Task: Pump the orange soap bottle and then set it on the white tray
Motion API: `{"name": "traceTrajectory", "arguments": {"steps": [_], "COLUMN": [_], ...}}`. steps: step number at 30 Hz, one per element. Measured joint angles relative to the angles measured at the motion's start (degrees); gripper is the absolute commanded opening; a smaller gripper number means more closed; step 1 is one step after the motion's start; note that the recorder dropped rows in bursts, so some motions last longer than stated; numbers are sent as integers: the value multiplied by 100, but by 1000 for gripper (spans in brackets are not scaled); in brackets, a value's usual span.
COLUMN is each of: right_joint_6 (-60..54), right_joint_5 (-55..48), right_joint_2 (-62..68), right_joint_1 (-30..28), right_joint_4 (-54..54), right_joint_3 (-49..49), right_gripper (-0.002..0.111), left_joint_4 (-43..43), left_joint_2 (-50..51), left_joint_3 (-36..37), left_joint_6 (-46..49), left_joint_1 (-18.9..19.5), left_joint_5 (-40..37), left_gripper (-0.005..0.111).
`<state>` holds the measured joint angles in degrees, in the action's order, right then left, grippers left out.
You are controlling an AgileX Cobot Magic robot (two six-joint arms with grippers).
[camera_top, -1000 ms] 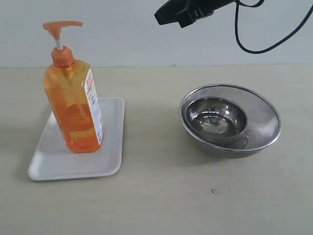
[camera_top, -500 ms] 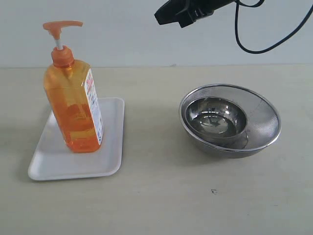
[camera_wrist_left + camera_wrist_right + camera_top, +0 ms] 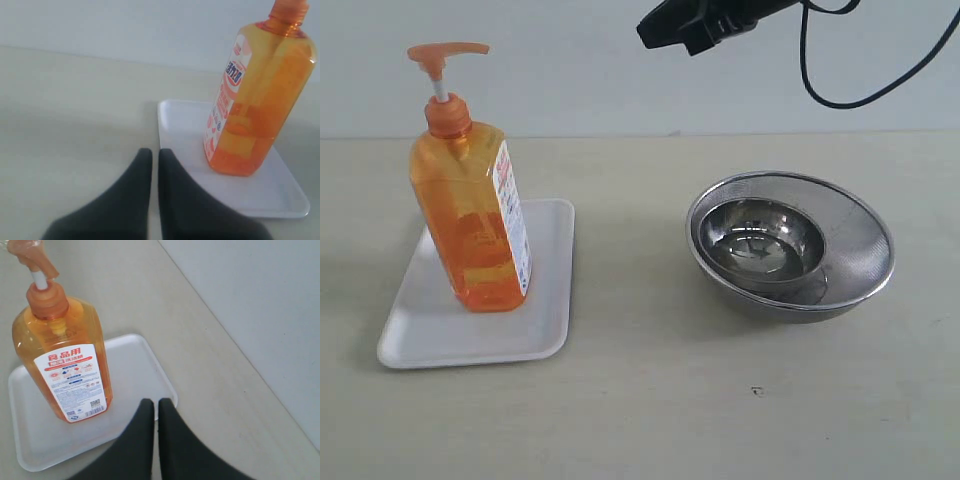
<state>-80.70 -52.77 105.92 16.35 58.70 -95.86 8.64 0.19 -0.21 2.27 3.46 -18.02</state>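
From my seat the orange soap bottle [image 3: 470,215] stands upright on the white tray [image 3: 548,310], on the left of the table [image 3: 650,400] and near the tray's middle, so I judge the placing done; whether the pump was pressed I cannot tell. It looks nearly full, so I expect real weight, and with the tall pump head it should be top-heavy. The plastic is smooth and glossy, likely slippery, and the walls may give a little under a squeeze. If I had to lift it, I would clamp across the body at mid-height, below the shoulder, never by the thin white stem. The left gripper [image 3: 154,156] hangs low beside the tray's near edge, fingers pressed together on nothing. The right gripper [image 3: 151,407] hovers high above, also clenched and empty. The table is pale, matte and flat, with a plain light wall [image 3: 570,70] behind. A steel mesh bowl [image 3: 863,250] sits well apart on the right.
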Motion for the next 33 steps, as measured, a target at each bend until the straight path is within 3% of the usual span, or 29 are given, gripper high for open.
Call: {"name": "traceTrajectory", "arguments": {"steps": [33], "right_joint_6": [0], "right_joint_5": [106], "right_joint_2": [0], "right_joint_1": [0], "right_joint_4": [0], "right_joint_3": [0], "right_gripper": [0], "left_joint_4": [-9], "left_joint_2": [0], "left_joint_3": [0], "left_joint_6": [0], "left_joint_1": [0], "left_joint_5": [0], "left_gripper": [5]}}
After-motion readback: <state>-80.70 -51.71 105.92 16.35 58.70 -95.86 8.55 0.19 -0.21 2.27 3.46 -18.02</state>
